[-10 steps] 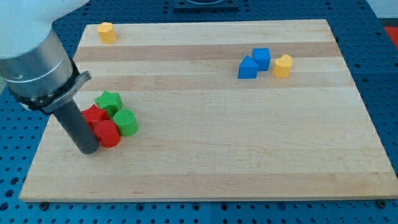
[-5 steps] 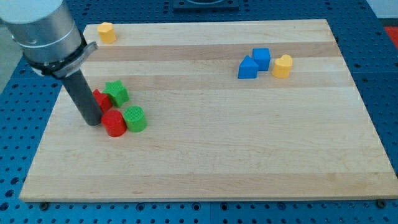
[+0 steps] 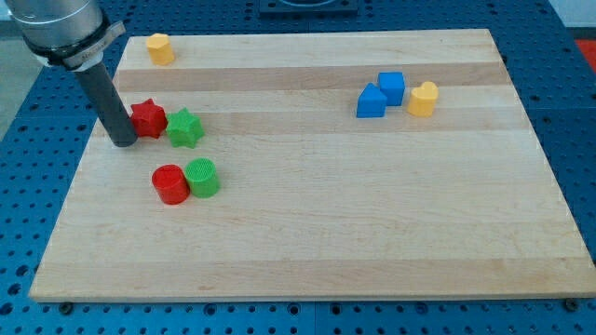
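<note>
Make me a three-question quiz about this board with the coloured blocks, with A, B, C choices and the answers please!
1. Where is my tip?
A. beside the blue blocks
B. right against the red star, on its left in the view
C. on the yellow block at the view's top

2. How many blue blocks are there?
A. one
B. two
C. four

3. The red cylinder and green cylinder are:
A. stacked
B. side by side, touching
C. far apart

Answers: 1 B, the rod ends at the red star's edge, with the green star on the other side. 2 B, a blue cube and a blue wedge-like block. 3 B, they sit together below the stars.
</note>
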Available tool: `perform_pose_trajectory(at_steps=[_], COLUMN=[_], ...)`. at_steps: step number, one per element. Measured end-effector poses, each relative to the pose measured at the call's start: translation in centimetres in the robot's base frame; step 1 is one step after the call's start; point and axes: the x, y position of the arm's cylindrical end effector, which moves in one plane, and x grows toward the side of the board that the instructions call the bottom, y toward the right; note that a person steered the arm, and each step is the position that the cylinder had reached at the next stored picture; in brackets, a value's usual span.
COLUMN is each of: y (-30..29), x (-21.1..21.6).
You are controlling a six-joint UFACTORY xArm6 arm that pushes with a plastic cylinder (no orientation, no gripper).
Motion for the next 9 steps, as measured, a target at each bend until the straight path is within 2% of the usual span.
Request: perform_pose_trajectory(at_steps=[3,5,6,8,9], y=[1.4,6.4,6.2,2.6,2.6], x=[-2.4,-5.6,-7.6,-8.8,-9.8])
